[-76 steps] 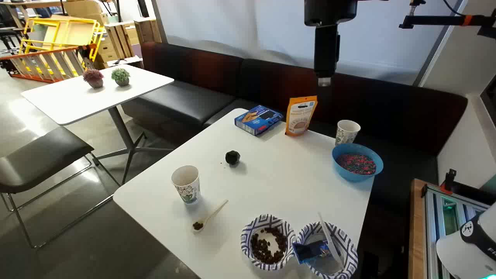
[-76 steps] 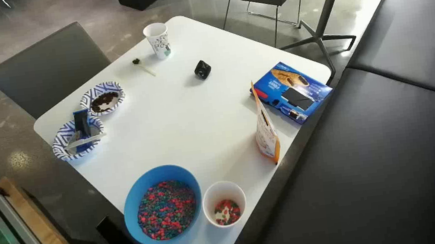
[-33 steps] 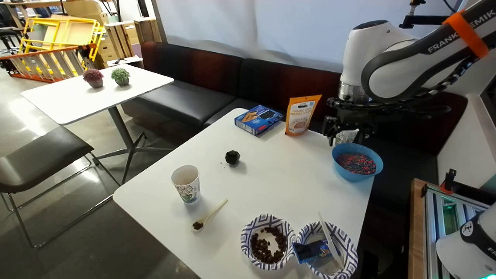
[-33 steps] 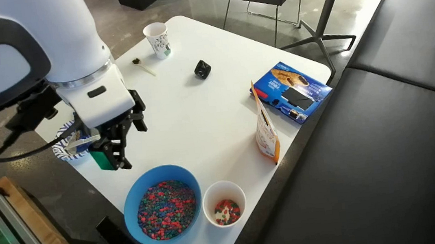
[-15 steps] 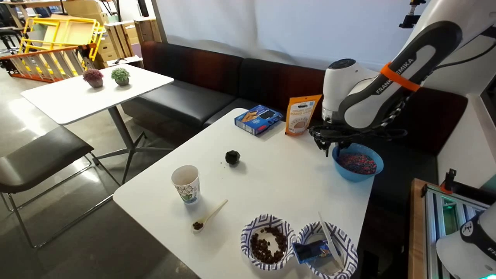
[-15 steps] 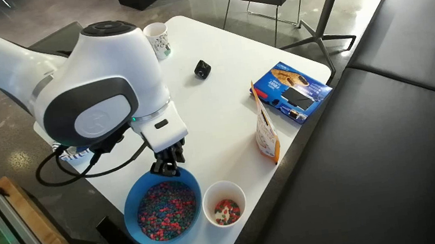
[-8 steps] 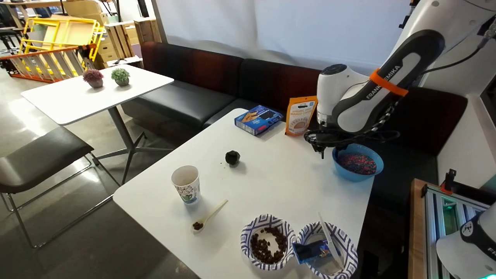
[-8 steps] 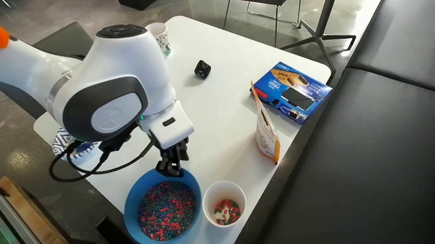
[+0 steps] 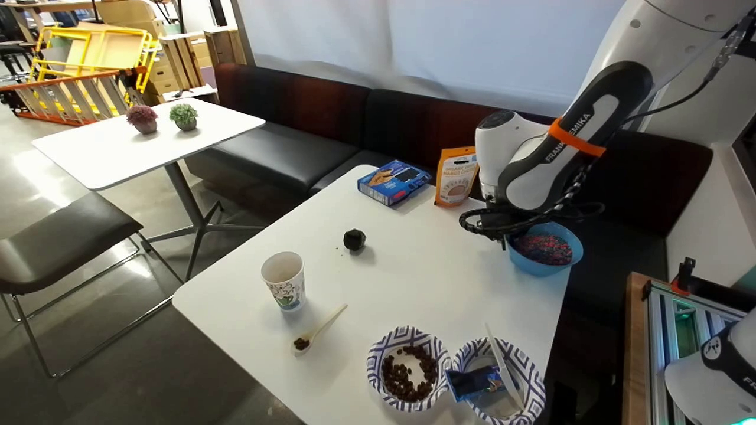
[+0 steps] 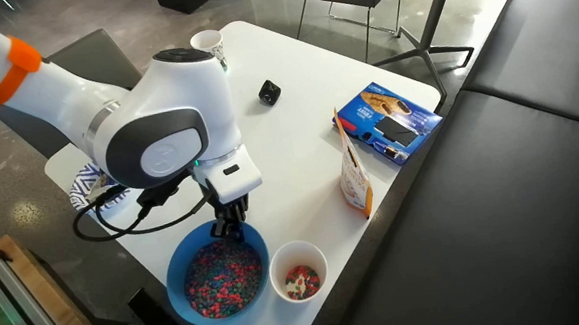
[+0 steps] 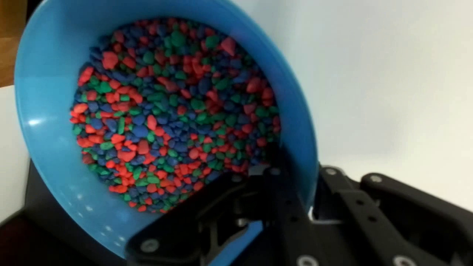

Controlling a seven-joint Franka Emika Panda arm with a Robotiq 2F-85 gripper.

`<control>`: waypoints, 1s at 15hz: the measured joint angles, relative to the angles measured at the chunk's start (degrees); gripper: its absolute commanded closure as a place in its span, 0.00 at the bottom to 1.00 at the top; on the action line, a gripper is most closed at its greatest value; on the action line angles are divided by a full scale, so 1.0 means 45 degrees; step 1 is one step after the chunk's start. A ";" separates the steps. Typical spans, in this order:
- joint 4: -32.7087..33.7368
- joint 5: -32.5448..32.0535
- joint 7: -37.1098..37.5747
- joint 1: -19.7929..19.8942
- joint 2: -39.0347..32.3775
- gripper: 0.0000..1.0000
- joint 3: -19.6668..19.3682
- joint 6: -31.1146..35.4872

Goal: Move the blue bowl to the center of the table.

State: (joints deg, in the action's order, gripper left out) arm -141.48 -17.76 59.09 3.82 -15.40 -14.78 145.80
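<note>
The blue bowl point(image 9: 534, 265) point(image 10: 179, 284), filled with red, green and blue pebbles, sits at the edge of the white table point(image 9: 425, 265) in both exterior views, close to a corner. Its near rim passes between the fingers of my gripper point(image 11: 301, 173) in the wrist view. One finger reaches down inside the bowl, over the pebbles; the other stands outside against the wall. The jaws are drawn in narrowly on the rim. In an exterior view my gripper point(image 10: 229, 232) is at the bowl's table-side rim, its fingertips partly hidden.
Close beside the bowl stands a paper cup point(image 10: 295, 250) with pebbles. Elsewhere on the table are an orange pouch point(image 9: 456, 177), a blue box point(image 9: 394, 184), a black object point(image 9: 354, 239), another cup point(image 9: 283, 277), a spoon point(image 9: 328, 324) and two patterned paper bowls point(image 9: 378, 366) point(image 9: 534, 386).
My gripper has come down over the bowl's rim and its jaws have closed in on it. The bowl has shifted very slightly. Other objects stand as before.
</note>
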 measured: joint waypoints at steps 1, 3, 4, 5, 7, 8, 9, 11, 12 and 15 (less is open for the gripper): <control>0.0072 0.0001 0.0093 -0.0089 0.0001 0.99 -0.0029 -0.0243; 0.0214 0.0000 0.0352 -0.0302 0.0016 0.99 -0.0029 -0.0703; 0.0317 -0.0001 0.0433 -0.0404 0.0035 0.99 -0.0027 -0.0937; 0.0417 -0.0005 0.0521 -0.0495 0.0061 0.99 -0.0025 -0.1097; 0.0633 -0.0010 0.0677 -0.0694 0.0103 0.99 0.0001 -0.1209; 0.0759 -0.0056 0.0806 -0.0812 0.0106 0.99 0.0035 -0.1211; 0.0890 -0.0181 0.0980 -0.0965 0.0106 0.99 0.0066 -0.1212; 0.1213 -0.0692 0.1466 -0.1340 0.0102 0.99 0.0162 -0.1263; 0.1411 -0.1039 0.1718 -0.1550 0.0094 0.99 0.0235 -0.1356; 0.2129 -0.2024 0.2248 -0.2123 0.0012 0.99 0.0555 -0.2034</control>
State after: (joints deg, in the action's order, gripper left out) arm -131.90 -26.87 69.21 -5.73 -15.35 -12.28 136.65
